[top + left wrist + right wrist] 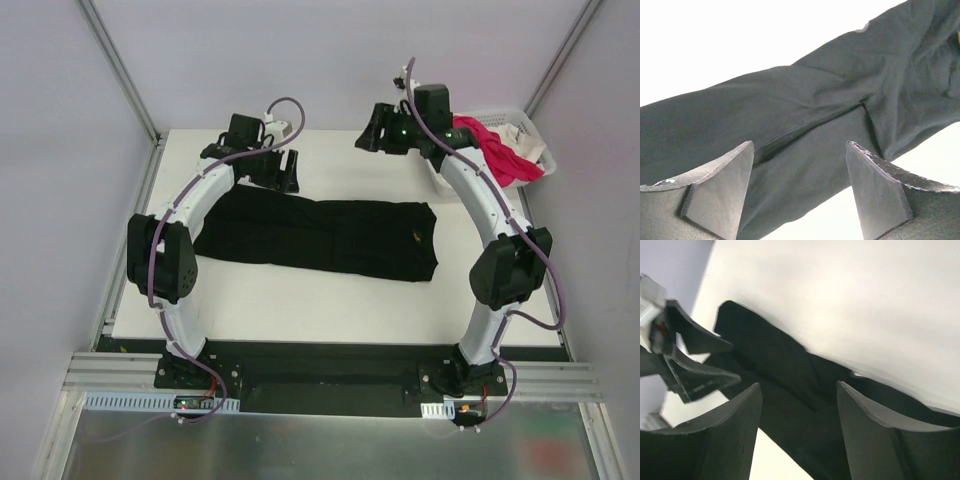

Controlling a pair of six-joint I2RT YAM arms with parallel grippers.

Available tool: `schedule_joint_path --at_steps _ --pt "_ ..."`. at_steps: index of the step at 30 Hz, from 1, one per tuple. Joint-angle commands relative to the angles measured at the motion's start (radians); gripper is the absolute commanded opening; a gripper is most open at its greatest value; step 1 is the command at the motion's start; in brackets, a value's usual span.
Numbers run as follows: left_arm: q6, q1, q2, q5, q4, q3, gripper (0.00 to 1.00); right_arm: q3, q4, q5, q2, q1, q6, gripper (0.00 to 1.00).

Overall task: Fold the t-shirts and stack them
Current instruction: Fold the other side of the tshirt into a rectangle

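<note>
- One black t-shirt [320, 238] lies mid-table, folded into a long band. I'd call it partway there.
- Left gripper [800, 150] hovers over its far edge, jaws wide, empty.
- Right gripper [797, 390] hangs wide too, holding nothing.
- Far right, one basket [527, 118] holds one pink shirt [495, 150] and one white shirt [532, 152], both unfolded. Three shirts, none stacked.

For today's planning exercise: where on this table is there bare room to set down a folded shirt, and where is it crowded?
Bare: the wide strip between the black shirt and the table near edge; also the far strip behind that shirt, between the left hand and right hand. Crowded: the far right corner, with the basket and pink shirt.
</note>
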Motion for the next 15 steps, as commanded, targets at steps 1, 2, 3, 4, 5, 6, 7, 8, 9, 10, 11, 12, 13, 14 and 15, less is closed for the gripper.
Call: schedule_joint_path --at_steps 1,2,3,4,5,6,7,8,9,10,11,12,13,14,15 --pt "-0.018 -0.012 -0.053 -0.197 -0.206 0.131 0.74 0.173 -0.651 0.248 0.069 0.027 -0.219 0.64" --pt "-0.018 -0.012 -0.056 -0.249 -0.237 0.135 0.74 0.136 -0.64 0.245 0.04 0.032 -0.184 0.63" --pt "-0.018 -0.012 -0.056 -0.263 -0.245 0.132 0.75 0.013 -0.592 0.245 0.02 0.044 -0.161 0.63" --pt "-0.018 -0.012 -0.056 -0.267 -0.248 0.129 0.76 -0.054 -0.552 0.236 -0.009 0.05 -0.14 0.64" --pt "-0.018 -0.012 -0.046 -0.274 -0.26 0.127 0.77 -0.135 -0.507 0.191 -0.057 0.052 -0.121 0.63" --pt "-0.016 -0.011 -0.039 -0.262 -0.269 0.13 0.77 -0.268 -0.416 0.17 -0.083 0.056 -0.068 0.63" --pt "-0.018 -0.011 -0.028 -0.253 -0.278 0.133 0.78 -0.341 -0.372 0.155 -0.108 0.058 -0.055 0.63" --pt "-0.016 -0.011 -0.01 -0.248 -0.289 0.135 0.78 -0.39 -0.341 0.158 -0.128 0.059 -0.048 0.64" --pt "-0.018 -0.011 -0.002 -0.247 -0.295 0.132 0.78 -0.436 -0.298 0.17 -0.169 0.059 -0.035 0.63" --pt "-0.018 -0.012 0.006 -0.241 -0.295 0.129 0.78 -0.525 -0.275 0.172 -0.186 0.059 -0.026 0.64" --pt "-0.018 -0.012 0.025 -0.242 -0.298 0.128 0.77 -0.554 -0.252 0.181 -0.201 0.058 -0.025 0.64" --pt "-0.047 -0.012 0.035 -0.236 -0.308 0.128 0.77 -0.584 -0.243 0.187 -0.223 0.059 -0.023 0.64" --pt "-0.045 -0.012 0.042 -0.231 -0.308 0.127 0.77 -0.631 -0.231 0.187 -0.234 0.059 -0.021 0.64" --pt "-0.045 -0.012 0.062 -0.231 -0.311 0.127 0.77 -0.653 -0.217 0.187 -0.241 0.056 -0.023 0.64" --pt "-0.042 -0.014 0.069 -0.233 -0.309 0.127 0.76 -0.665 -0.206 0.186 -0.249 0.055 -0.02 0.64"
